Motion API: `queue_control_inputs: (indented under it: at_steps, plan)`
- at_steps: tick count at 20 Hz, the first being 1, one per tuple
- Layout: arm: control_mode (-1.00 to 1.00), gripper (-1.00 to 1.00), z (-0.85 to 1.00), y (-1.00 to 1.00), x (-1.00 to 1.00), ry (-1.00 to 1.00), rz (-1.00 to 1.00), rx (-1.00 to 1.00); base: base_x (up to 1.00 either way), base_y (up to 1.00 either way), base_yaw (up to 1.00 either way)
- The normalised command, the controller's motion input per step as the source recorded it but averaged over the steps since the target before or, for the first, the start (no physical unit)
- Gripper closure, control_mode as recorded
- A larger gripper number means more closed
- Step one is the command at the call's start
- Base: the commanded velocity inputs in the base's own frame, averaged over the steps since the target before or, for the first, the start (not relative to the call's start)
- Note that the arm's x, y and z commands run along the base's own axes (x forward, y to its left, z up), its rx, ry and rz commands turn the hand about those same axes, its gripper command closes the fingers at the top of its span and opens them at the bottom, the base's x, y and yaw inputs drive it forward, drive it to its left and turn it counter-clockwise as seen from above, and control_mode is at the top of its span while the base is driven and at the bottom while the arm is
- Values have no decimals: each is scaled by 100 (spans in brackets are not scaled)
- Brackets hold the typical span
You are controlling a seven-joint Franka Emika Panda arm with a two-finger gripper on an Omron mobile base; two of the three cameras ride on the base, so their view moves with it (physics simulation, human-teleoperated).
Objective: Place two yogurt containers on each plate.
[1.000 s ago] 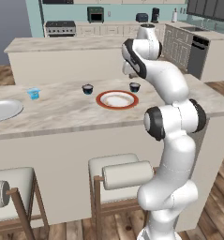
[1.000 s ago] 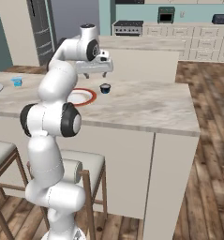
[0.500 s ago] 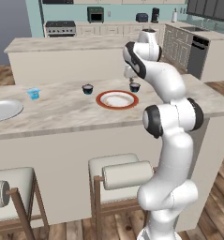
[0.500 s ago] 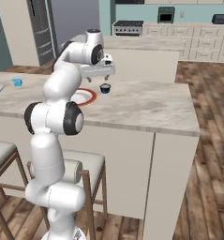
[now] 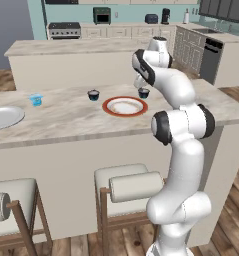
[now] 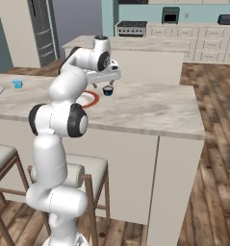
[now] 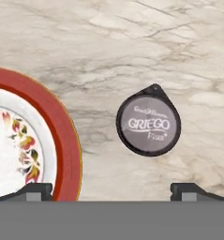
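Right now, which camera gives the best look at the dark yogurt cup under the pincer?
The hand view: the dark yogurt cup is seen from straight above, its pale lid readable, apart from the red-rimmed plate. The left base view shows it small beside the arm; the right base view shows it below the open pincer.

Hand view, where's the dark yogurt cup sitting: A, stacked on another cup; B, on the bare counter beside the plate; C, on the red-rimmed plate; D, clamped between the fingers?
B: the dark yogurt cup rests on the marble counter, apart from the red-rimmed plate.
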Motion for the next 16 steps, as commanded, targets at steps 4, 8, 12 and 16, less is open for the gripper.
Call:
queue_control_inputs:
  at_steps: [4,8,12,16]
  plan:
    - [-100,-100,-15,0,31,0,11,-2,0,0,0]
    - [-100,-100,-5,0,33,0,9,-4,0,0,0]
    - [-100,-100,-2,-1,22,0,5,-11,0,0,0]
    - [-100,-100,-3,0,16,0,3,-13,0,0,0]
